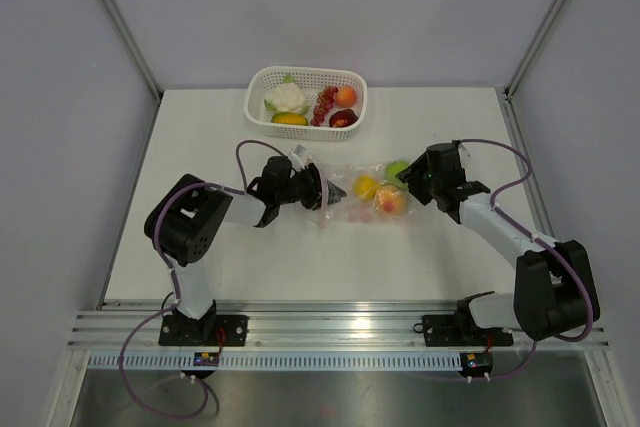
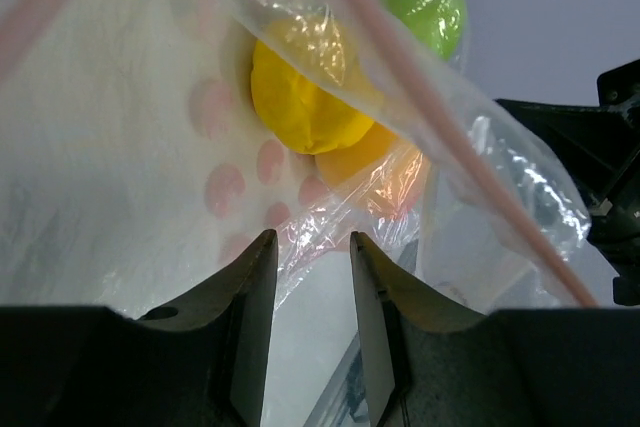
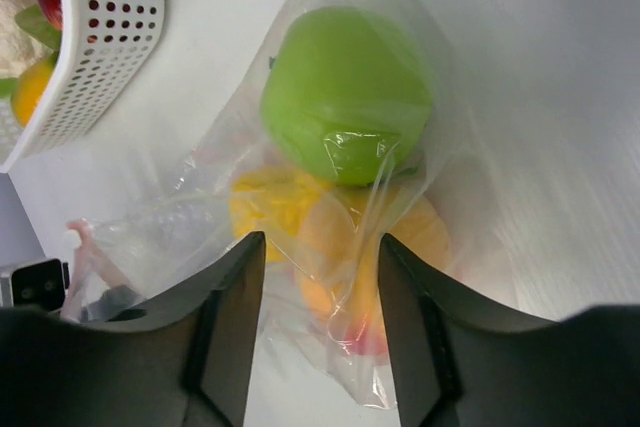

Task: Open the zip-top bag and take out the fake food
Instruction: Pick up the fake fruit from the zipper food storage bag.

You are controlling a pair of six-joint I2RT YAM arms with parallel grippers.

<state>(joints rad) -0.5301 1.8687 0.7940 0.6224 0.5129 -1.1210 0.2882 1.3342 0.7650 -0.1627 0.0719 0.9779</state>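
Both arms reach low toward the zip-top bag point(image 1: 365, 190): left gripper point(image 2: 308, 247) is parted inside its mouth, right gripper point(image 3: 322, 247) straddles it, parted.

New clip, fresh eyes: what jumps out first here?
Mid-table, the clear zip-top bag lies stretched between both arms, with a green apple, a yellow piece and a peach showing through it. The left claw reaches into its mouth, fingers parted. At the far edge a white basket holds more fake food.

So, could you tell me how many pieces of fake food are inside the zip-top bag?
3: a green apple at the bag's closed end, a yellow piece and a peach beside it. More could be hidden behind these.
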